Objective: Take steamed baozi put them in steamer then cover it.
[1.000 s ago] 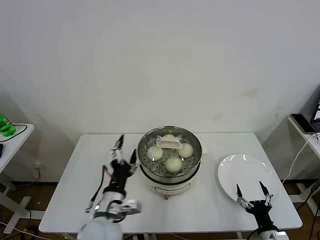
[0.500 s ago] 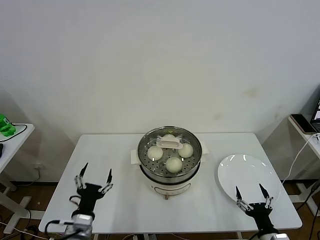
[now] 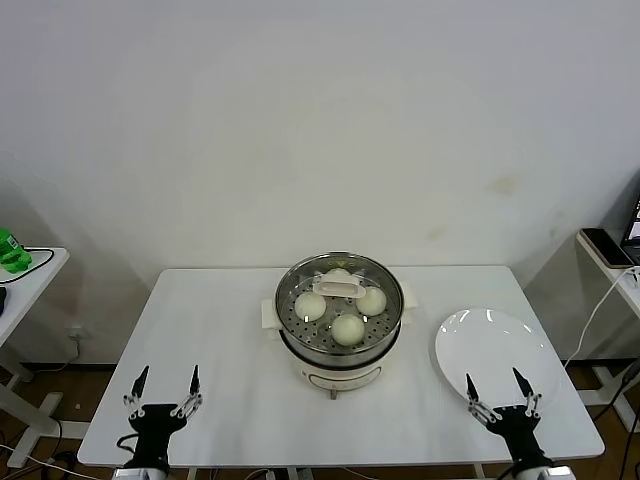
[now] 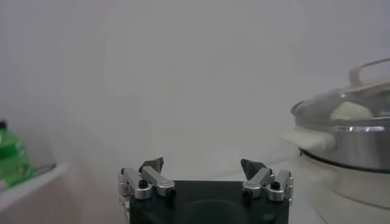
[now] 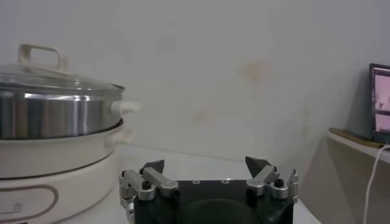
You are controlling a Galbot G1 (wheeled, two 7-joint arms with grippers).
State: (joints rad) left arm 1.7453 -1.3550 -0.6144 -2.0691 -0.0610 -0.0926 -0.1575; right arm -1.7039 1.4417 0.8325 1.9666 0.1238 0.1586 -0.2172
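Note:
The steamer (image 3: 340, 374) stands mid-table with the glass cover (image 3: 340, 288) on top of it. Several steamed baozi (image 3: 347, 328) show through the glass, resting on the perforated tray. My left gripper (image 3: 165, 379) hangs open and empty over the table's front left edge, well away from the pot. At the front right my right gripper (image 3: 494, 383) is open too, over the near rim of the plate. The left wrist view has its gripper (image 4: 203, 165) open, with the steamer (image 4: 350, 143) off to one side. From the open right gripper (image 5: 206, 164), the steamer (image 5: 55, 119) and cover handle (image 5: 39, 55) show.
A bare white plate (image 3: 497, 345) lies right of the steamer on the white table (image 3: 220, 330). A side table with a green object (image 3: 10, 250) stands at far left, another stand with a dark device (image 3: 606, 246) at far right. A wall is close behind.
My left arm has drawn back from beside the steamer to the table's front left edge. The right gripper has barely moved. Steamer, cover and baozi have not moved.

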